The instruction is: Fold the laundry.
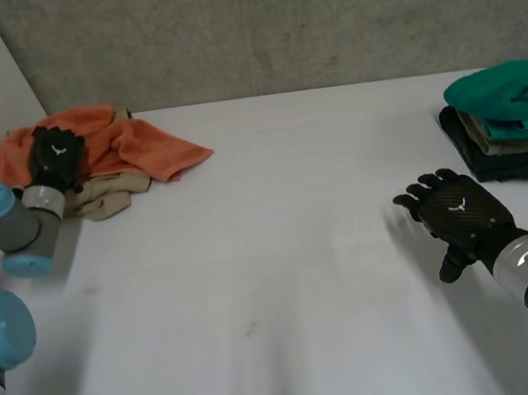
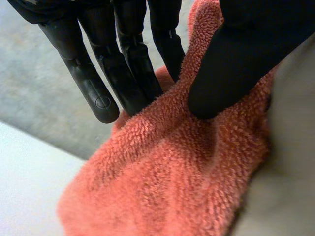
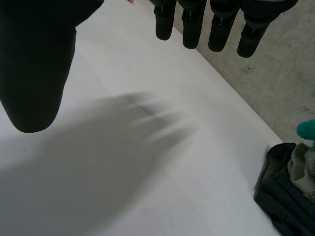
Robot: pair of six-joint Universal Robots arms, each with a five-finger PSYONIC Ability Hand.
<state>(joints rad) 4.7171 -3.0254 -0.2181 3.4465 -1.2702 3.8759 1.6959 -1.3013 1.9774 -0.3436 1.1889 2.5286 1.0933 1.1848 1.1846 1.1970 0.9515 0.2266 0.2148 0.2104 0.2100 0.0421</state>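
Left wrist view: your left hand [image 2: 246,54] has a ridge of the orange towel [image 2: 172,172] pinched between thumb and fingers [image 2: 96,93]. Your right hand [image 1: 459,212] hovers over the bench [image 1: 281,253], fingers straight and apart. You're at the pick-up; next, lift the towel clear and spread it flat.

Soft, dim, even light on white table [image 1: 281,253], faint shadow beneath orange towel [image 1: 132,141]

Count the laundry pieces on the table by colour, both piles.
orange towel: 1
beige cloth: 1
teal towel: 1
olive cloth: 1
dark cloth: 1
Total: 5 visible pieces; the piles may hide more.
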